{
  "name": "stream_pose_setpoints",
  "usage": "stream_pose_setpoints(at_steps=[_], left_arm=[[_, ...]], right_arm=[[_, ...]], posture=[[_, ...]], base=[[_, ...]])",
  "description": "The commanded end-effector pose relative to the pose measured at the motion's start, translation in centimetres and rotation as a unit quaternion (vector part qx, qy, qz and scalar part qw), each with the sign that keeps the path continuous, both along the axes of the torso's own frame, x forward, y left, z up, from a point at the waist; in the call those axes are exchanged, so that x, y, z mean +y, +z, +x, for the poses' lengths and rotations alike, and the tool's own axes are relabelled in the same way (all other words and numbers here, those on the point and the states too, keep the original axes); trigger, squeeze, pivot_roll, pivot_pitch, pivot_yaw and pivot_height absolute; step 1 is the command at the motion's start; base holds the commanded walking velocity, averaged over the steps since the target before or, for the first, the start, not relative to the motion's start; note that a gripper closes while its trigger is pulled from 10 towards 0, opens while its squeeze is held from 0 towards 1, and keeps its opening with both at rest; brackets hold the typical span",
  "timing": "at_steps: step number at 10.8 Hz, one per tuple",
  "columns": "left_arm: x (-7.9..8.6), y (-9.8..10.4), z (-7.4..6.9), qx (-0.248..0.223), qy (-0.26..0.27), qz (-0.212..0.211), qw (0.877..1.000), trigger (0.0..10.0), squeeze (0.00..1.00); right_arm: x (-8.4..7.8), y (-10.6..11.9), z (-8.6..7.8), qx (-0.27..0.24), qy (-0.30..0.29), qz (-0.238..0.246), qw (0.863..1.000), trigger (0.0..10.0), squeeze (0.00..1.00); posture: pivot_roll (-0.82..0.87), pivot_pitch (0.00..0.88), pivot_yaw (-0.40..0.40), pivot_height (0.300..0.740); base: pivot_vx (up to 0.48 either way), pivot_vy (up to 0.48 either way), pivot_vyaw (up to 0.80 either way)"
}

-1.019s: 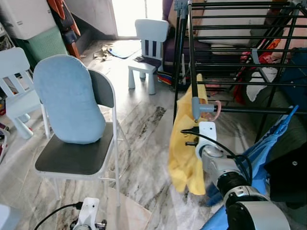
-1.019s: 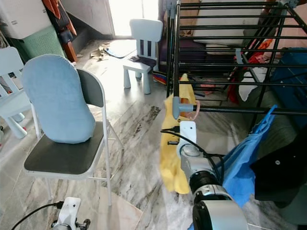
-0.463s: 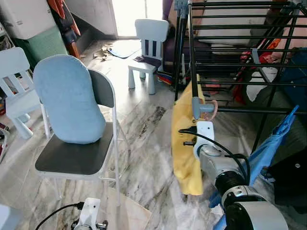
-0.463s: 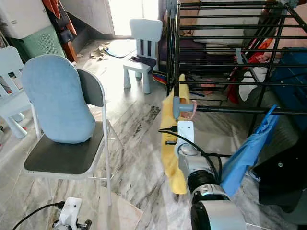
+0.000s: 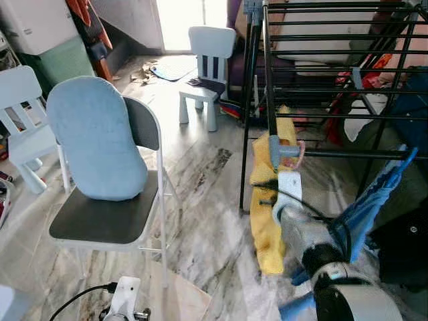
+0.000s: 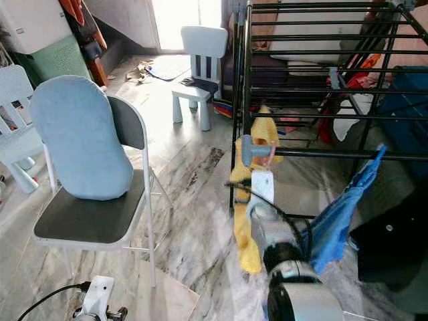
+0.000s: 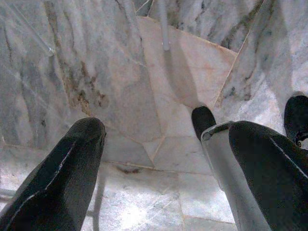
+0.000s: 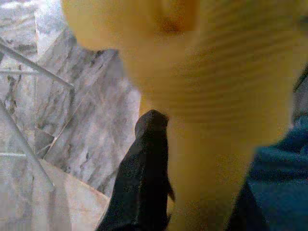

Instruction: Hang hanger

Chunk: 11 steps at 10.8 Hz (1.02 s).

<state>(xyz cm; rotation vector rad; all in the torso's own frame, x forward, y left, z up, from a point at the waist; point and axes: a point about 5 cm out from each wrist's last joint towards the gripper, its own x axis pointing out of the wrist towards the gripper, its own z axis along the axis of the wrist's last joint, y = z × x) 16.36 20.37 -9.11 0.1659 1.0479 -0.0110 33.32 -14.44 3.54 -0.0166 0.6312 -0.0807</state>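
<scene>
A yellow garment (image 5: 266, 214) on a hanger hangs in front of my raised right arm (image 5: 314, 247), and the hanger's pink hook (image 5: 300, 151) is at a low rail of the black drying rack (image 5: 348, 154). Whether the hook rests on the rail is hidden. In the right wrist view my right gripper (image 8: 192, 192) is shut on the hanger, with yellow cloth pressed beside one black finger (image 8: 144, 178). My left gripper (image 7: 166, 144) hangs low over the marble floor, open and holding nothing.
A folding chair with a light-blue cushion (image 5: 97, 140) stands to my left. A small white chair (image 5: 207, 63) is further back. A blue garment (image 5: 374, 200) and a dark one (image 5: 404, 247) hang on the rack at my right.
The yellow garment has swung to the right, closer to the rack's post, with my right arm shifting the same way. The blue garment has swayed too. My left arm is still.
</scene>
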Motion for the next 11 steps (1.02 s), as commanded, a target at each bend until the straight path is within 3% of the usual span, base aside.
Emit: stream_pose_setpoints(at_steps=[1, 7, 11], left_arm=[[0.4, 0.0, 0.0, 0.001, 0.002, 0.006, 1.000, 10.0, 0.00], [0.7, 0.2, 0.3, -0.004, 0.003, 0.010, 1.000, 10.0, 0.00], [0.3, 0.6, 1.1, -0.018, -0.008, 0.005, 1.000, 10.0, 0.00]], right_arm=[[0.2, 0.0, 0.0, -0.001, -0.001, 0.004, 1.000, 10.0, 1.00], [-1.5, 0.3, -1.0, -0.088, -0.007, -0.065, 0.994, 10.0, 1.00], [-2.2, 1.4, -1.7, -0.162, 0.004, -0.129, 0.978, 10.0, 1.00]], posture=[[-0.17, 0.000, 0.072, 0.740], [-0.18, 0.000, 0.089, 0.740], [-0.21, 0.000, 0.113, 0.740]], base=[[0.000, 0.000, 0.00], [0.000, 0.000, 0.00], [0.000, 0.000, 0.00]])
